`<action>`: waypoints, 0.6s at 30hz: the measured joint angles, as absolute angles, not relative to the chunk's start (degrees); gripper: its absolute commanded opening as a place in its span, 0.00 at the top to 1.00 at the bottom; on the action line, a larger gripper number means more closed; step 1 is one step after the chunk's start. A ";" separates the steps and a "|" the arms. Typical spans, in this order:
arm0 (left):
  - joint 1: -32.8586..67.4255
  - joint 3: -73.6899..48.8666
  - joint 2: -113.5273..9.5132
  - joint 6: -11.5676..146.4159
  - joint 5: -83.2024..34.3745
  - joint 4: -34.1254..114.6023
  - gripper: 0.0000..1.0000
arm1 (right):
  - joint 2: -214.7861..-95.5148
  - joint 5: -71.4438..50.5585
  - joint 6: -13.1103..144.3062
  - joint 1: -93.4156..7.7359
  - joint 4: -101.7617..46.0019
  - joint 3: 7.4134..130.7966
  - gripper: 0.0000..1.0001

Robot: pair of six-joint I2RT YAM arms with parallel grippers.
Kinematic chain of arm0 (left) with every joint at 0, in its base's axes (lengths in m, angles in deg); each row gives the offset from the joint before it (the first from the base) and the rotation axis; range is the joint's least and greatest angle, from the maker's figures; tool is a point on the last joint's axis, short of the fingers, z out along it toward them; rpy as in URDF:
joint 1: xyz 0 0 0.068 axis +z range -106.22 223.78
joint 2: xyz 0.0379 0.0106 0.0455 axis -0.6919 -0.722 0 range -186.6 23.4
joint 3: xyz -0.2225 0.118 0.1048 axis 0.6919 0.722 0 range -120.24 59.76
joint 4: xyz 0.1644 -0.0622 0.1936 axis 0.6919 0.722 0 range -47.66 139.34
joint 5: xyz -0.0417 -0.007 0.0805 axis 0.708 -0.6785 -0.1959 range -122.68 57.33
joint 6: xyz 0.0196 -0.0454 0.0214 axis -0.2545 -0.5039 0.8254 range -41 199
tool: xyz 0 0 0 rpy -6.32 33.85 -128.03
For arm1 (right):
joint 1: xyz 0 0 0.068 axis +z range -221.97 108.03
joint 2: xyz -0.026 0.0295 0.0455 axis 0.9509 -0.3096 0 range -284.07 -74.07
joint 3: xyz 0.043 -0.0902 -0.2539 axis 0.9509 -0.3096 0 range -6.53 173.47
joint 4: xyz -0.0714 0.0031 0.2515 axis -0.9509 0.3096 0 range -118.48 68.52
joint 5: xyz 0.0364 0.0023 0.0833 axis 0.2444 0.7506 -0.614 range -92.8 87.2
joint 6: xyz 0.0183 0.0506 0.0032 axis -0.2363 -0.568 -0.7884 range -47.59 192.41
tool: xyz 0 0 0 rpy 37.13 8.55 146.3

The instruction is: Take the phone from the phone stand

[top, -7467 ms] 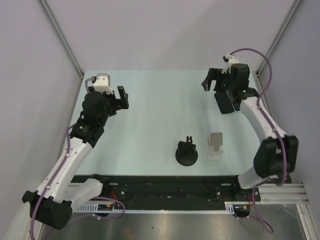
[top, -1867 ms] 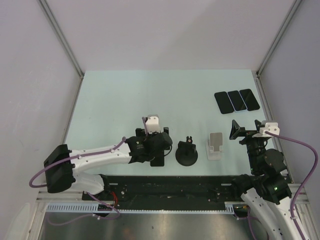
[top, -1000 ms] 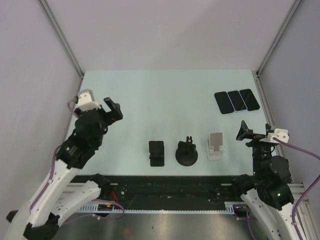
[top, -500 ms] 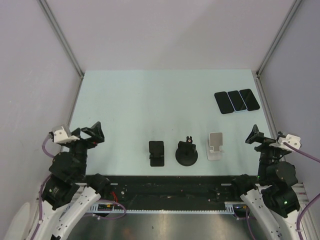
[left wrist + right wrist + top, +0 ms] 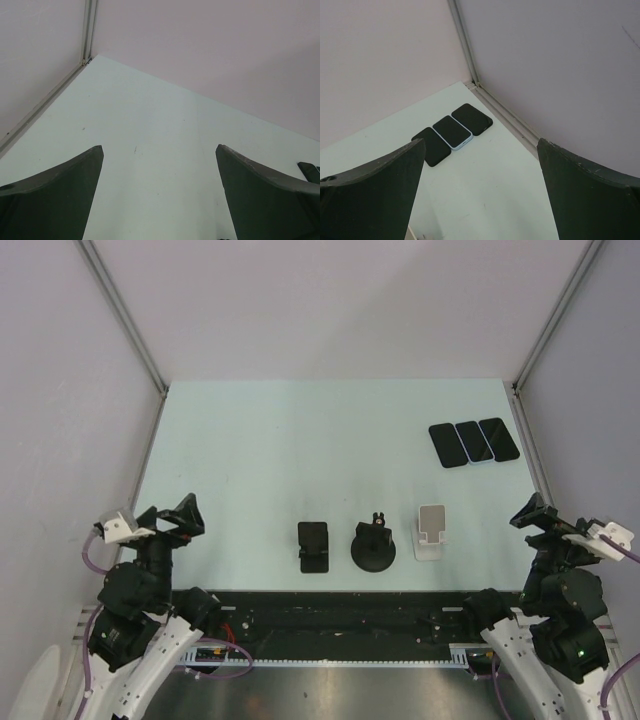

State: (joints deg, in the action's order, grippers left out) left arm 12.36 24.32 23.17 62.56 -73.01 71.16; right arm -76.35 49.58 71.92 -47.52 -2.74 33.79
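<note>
Three dark phones (image 5: 468,443) lie flat in a row at the back right of the table; the middle phone (image 5: 452,131) has a pale blue case. Near the front stand a black folding stand (image 5: 313,544), a round black stand (image 5: 373,544) and a white stand (image 5: 432,530); I see no phone on any of them. My left gripper (image 5: 175,515) hangs open over the near left corner, far from the stands. Over the near right edge, my right gripper (image 5: 535,512) is open too. Bare table shows between the left gripper's (image 5: 159,147) fingers, and the phones lie beyond the right gripper's (image 5: 481,142).
Grey walls with metal corner posts (image 5: 125,315) close in the pale table (image 5: 300,440) on three sides. A black rail (image 5: 330,615) runs along the near edge between the arm bases. A dark corner (image 5: 311,171) shows at the left wrist view's right edge.
Both arms have pulled back toward the near edge, the left to the near left corner and the right to the near right. The black folding stand was set down earlier and stays put.
</note>
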 measured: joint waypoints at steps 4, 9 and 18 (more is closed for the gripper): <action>12.36 24.32 23.17 63.02 -74.15 71.14 0.00 | -76.35 53.71 69.23 -46.41 -2.02 33.79 0.00; 12.36 24.40 23.17 63.50 -74.65 71.16 0.00 | -76.35 58.47 66.89 -43.85 -1.62 33.79 0.00; 12.36 24.45 23.17 65.16 -74.37 71.16 0.00 | -76.35 60.35 64.75 -41.64 0.04 33.79 0.00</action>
